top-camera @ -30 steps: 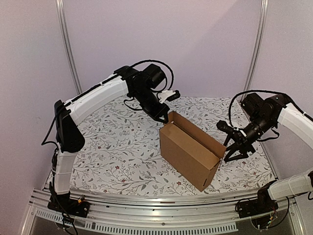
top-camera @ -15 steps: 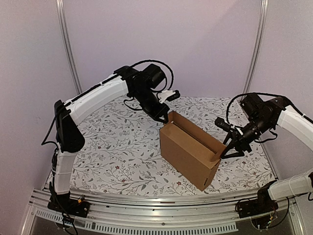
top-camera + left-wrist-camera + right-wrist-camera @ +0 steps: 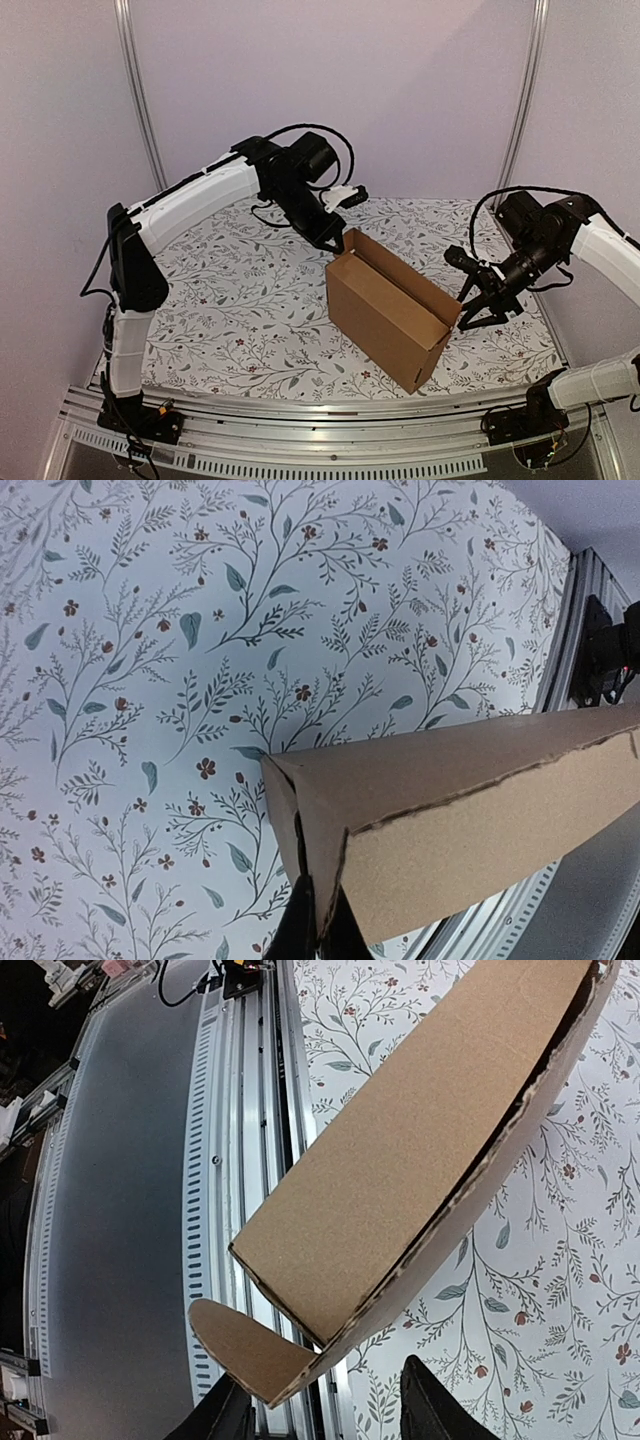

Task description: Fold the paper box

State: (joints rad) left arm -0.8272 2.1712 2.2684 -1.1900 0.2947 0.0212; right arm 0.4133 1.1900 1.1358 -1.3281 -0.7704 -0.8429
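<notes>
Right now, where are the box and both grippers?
cardboard box (image 3: 380, 322): top view, near long wall.
left gripper (image 3: 318, 922): left wrist view, between fingertips pinching box corner.
right gripper (image 3: 322, 1378): right wrist view, between spread fingertips.

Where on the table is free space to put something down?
Free: the cloth left of the box, up to the left arm; the strip between box and front rail. Crowded: the box's far corner, pinched by the left gripper, and its right end beside the open right gripper.
</notes>
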